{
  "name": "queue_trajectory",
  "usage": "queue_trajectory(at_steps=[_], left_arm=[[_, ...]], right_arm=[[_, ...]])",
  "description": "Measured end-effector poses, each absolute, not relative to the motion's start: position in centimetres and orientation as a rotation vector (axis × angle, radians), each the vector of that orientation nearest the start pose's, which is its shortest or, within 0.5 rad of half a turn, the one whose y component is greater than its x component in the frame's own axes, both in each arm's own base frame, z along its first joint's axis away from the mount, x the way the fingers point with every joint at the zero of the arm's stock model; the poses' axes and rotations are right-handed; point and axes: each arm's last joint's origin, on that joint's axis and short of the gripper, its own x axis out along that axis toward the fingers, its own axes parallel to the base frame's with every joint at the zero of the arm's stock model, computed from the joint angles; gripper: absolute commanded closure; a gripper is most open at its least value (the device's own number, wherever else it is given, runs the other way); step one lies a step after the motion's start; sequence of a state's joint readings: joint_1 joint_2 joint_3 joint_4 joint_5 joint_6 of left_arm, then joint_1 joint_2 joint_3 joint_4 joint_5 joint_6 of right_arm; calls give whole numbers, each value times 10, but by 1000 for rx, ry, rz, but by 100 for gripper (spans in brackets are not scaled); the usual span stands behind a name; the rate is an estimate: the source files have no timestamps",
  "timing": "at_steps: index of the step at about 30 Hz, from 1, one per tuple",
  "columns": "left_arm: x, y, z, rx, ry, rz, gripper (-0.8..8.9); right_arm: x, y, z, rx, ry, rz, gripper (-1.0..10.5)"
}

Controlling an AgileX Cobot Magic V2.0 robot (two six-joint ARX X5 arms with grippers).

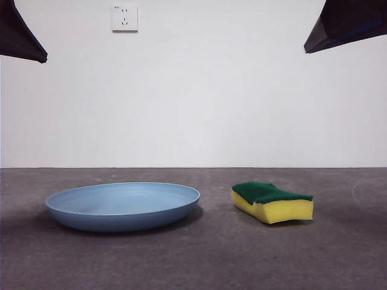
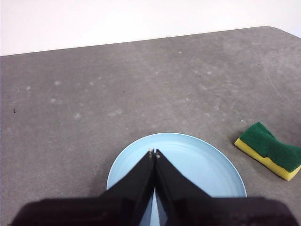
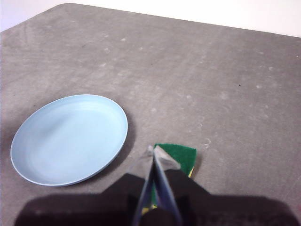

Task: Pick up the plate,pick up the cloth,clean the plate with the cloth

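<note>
A: Where does everything sit?

B: The plate (image 1: 123,205) lies flat on the table (image 1: 193,260), right way up; the sponge (image 1: 273,202) lies near it, apart, green layer up; neither is touched yet.

A: And the arms?

B: Both wait high; in the front view they show only as dark tips at the top corners. The left gripper (image 2: 154,153) hangs above the plate, jaws pressed together with nothing between them; the right gripper (image 3: 154,151) hangs above the sponge, jaws likewise clenched and empty.

A: What could go wrong from here?

B: As I judge it, the plate is the hard part; it is shallow with a thin rim lying low to the table, so a jaw must get under or over that rim; a descent with the jaws closed as they are would only push the plate, and it looks smooth enough to slide. A poor bite on the rim could let the wide plate tip or slip out once lifted. The sponge is soft; a grip too near one wavy end may let it swing or fold, and wiping hard could knock the plate loose in the other gripper.

A: The surface, the room?

B: The table is dark grey, matt, mottled with pale specks; a rounded corner shows in each wrist view. Behind it stands a plain white wall (image 1: 242,90) with one socket (image 1: 124,18) high up; the light is even, with soft shadows under plate and sponge.
</note>
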State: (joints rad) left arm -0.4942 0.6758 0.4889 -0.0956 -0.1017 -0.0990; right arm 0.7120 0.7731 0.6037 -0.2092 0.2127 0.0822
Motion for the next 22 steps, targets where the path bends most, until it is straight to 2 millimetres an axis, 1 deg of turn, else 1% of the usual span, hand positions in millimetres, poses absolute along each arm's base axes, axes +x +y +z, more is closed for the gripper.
queue_trajectory(at_steps=[6,9,13,17,19,22], left_arm=[[141,-73,255,-13,292,-376,817],[137,-70,255,4,295,-362,817],[130,-59,264,23,226,-322,817],[122,-44,272,7,144,-245,817],[117,-36,268,1,120,-204,817],[110,-27,253,-6,103,-144,817]], right_arm=[[134,108,270,-91,362,478,946],[134,108,270,-91,362,478,946],[134,108,270,-91,362,478,946],[134,108,270,-91,362,478,946],[134,108,270,-91,362,478,946],[134,108,270,-91,362,478,946]])
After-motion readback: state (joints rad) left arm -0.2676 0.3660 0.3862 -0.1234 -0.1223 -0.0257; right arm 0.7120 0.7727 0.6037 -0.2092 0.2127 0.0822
